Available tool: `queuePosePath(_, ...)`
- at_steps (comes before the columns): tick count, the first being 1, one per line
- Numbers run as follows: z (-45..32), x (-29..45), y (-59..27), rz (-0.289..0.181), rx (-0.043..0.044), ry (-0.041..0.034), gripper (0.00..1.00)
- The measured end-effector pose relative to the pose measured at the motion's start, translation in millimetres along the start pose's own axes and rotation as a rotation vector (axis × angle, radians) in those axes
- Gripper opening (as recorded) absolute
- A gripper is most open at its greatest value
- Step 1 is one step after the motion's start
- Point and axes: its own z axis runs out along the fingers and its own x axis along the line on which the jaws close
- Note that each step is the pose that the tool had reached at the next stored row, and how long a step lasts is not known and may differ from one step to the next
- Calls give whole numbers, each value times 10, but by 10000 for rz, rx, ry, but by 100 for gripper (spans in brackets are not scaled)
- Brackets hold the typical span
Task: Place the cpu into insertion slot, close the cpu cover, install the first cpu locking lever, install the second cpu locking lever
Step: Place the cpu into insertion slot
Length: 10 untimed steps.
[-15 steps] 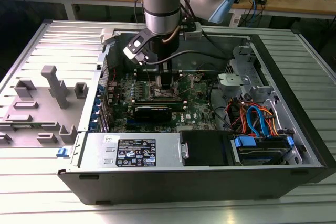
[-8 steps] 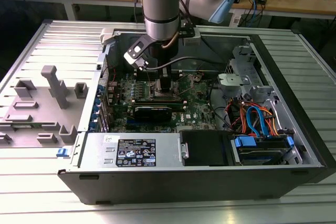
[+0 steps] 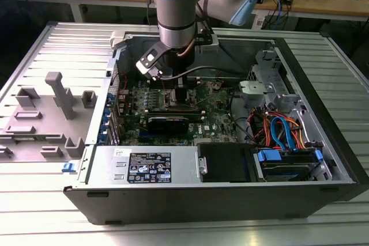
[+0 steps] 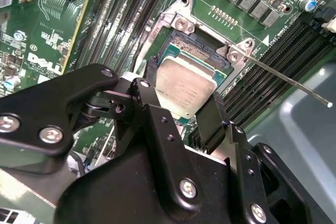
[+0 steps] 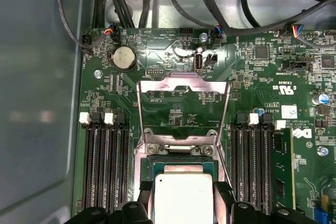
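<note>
The hand (image 4: pixel 182 98) is closed on the cpu (image 5: pixel 184 195). Its two black fingers (image 4: pixel 210 121) are pressed against opposite edges of the chip, so the metal top is uncovered and the chip is presented flat and square to the insertion slot (image 4: pixel 197 45). The cpu is held directly over the slot, low within its frame. Whether it is fully seated cannot be told.

The cpu cover (image 5: pixel 184 84) is swung up off the slot on its hinge, which gives free access from above. One locking lever (image 4: pixel 289 82) is unlatched and projects sideways away from the slot, so the cover is not clamped by it.

In the exterior view the arm is set vertically into the open computer case (image 3: pixel 202 203), which is carried by the counter (image 3: pixel 173 231). A grey fixture tray (image 3: pixel 52 113) is located at nine o'clock from the hand. The drive cables (image 3: pixel 282 131) are located at about four o'clock.
</note>
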Motion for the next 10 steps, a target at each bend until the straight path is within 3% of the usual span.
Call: queuePosePath(10, 70, 16, -23, -69, 8, -14, 54)
